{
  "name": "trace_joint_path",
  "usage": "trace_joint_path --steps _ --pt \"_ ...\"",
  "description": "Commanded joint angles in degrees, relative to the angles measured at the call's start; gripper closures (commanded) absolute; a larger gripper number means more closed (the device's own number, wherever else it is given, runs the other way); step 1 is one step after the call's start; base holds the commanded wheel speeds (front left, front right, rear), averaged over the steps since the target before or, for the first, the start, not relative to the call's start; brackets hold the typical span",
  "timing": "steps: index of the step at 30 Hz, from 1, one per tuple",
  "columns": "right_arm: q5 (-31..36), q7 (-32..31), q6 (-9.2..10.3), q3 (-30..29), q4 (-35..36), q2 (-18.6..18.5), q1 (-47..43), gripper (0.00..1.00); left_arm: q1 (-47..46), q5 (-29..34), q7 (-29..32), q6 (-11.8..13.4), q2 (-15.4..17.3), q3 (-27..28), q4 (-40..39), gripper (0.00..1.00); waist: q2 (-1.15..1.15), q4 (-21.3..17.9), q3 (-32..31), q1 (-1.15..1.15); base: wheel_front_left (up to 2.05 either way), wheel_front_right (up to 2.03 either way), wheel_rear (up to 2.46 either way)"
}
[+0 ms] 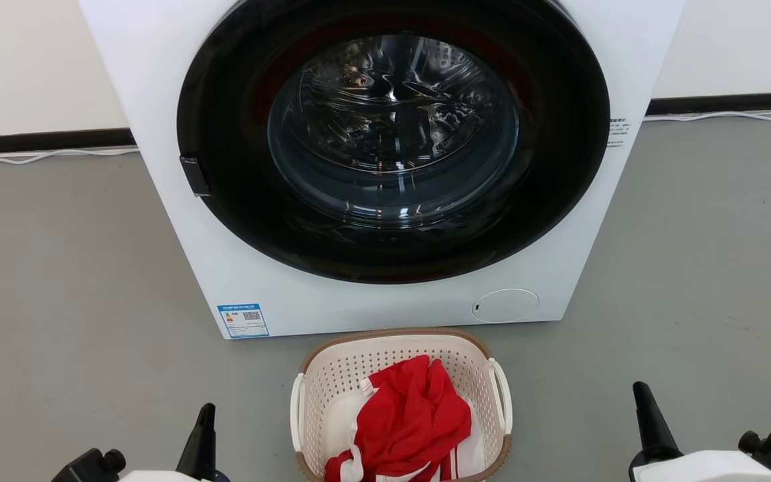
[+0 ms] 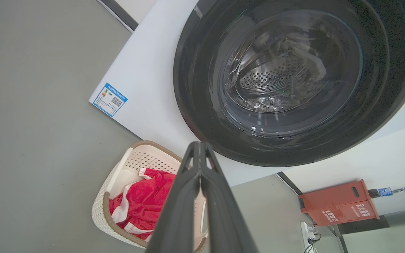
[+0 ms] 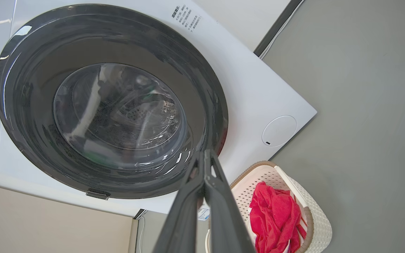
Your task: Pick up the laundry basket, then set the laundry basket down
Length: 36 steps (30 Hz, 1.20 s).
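Note:
The laundry basket [image 1: 342, 381] is small, cream-white and perforated, with a brown rim and white side handles. It stands on the grey floor just before the washing machine, holding a red and white garment [image 1: 412, 418]. My left gripper [image 1: 206, 410] is shut and empty, on the floor side left of the basket, well apart from it. To the basket's right my right gripper [image 1: 640, 388] is likewise shut and holds nothing. The left wrist view has the basket [image 2: 125, 165] beside the closed left gripper [image 2: 199, 144]. In the right wrist view the basket [image 3: 315, 218] lies right of the closed right gripper [image 3: 206, 151].
A white front-loading washing machine [image 1: 265, 268] with a closed dark round door [image 1: 392, 140] stands right behind the basket. A white cable [image 1: 37, 157] runs along the wall's dark skirting. A red box [image 2: 339, 203] and a power strip [image 2: 309, 232] sit by the wall.

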State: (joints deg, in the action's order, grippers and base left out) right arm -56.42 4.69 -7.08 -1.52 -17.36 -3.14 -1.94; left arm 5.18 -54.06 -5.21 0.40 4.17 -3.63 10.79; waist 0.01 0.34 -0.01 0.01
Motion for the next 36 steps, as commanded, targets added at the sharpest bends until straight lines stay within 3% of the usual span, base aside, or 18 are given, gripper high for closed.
trace_joint_path --steps 1,36 --pt "-2.0 -0.7 -0.28 0.4 1.8 -0.8 3.4 1.00 -3.3 -2.2 0.3 -0.9 0.6 1.5 -1.0 1.00 -0.01 0.0 0.0 0.00 0.00 0.00 0.00" --pt "-24.6 -6.7 -0.36 -2.1 2.8 -0.8 6.3 1.00 -8.4 -26.7 6.4 -5.4 0.6 5.5 1.7 1.00 -0.01 -0.2 0.1 0.00 0.00 0.00 0.00"
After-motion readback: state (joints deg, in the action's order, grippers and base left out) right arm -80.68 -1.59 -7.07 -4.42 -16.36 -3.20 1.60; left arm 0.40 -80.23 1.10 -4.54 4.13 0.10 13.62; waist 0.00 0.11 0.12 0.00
